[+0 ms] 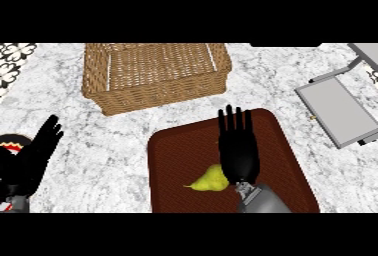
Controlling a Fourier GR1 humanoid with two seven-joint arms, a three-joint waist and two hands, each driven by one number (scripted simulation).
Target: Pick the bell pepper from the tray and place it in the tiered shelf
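A yellow-green, pear-shaped fruit (pixel 209 181) with a short stem lies on the dark brown tray (pixel 181 150), towards its near edge. My right hand (pixel 238 150) hovers over the tray's middle with its fingers straight and pointing away from me, open. Its wrist side is just right of the fruit and hides a bit of the fruit's right edge. The grey tiered shelf (pixel 336 107) stands at the right edge of the counter, tilted in the view. My left hand (pixel 33 155) rests open at the left edge, fingers up.
A wicker basket (pixel 155 75) stands at the back, left of centre, just beyond the tray. A dark round object with red and white marks (pixel 10 143) sits at the far left, partly behind my left hand. White marble counter (pixel 103 165) lies between tray and left hand.
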